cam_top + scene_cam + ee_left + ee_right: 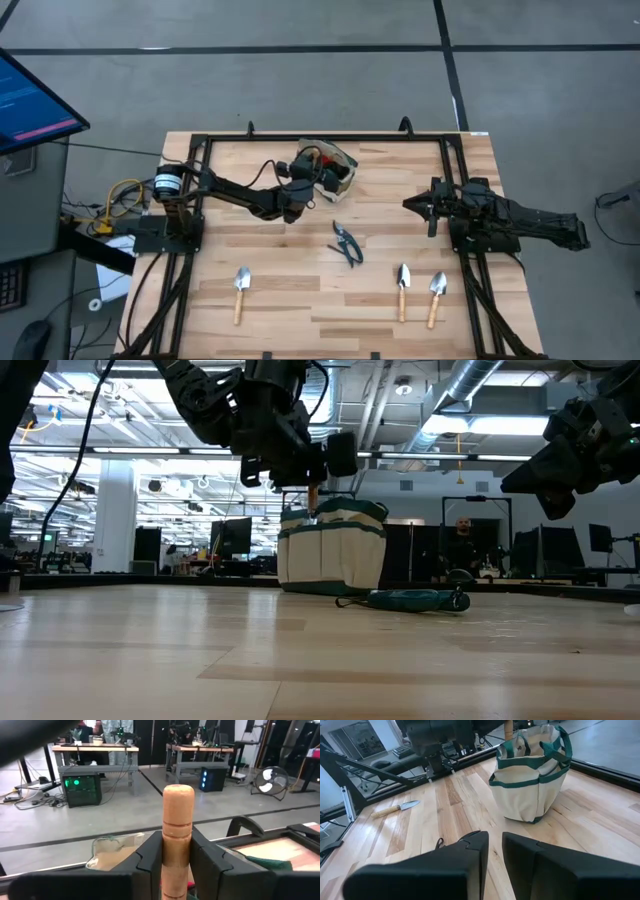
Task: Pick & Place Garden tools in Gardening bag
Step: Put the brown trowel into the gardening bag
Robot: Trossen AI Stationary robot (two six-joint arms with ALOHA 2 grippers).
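Left gripper clamped on trowel handle, held upright above gardening bag, right gripper slightly apart.

Beige gardening bag with dark green trim; light wooden trowel handle; teal-handled shears.

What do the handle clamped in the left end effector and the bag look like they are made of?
The handle looks like light, smooth-turned wood: warm tan, with grooved rings, held by the left end effector. The bag looks like soft beige fabric, probably canvas, with dark green trim; its walls sag and crease.
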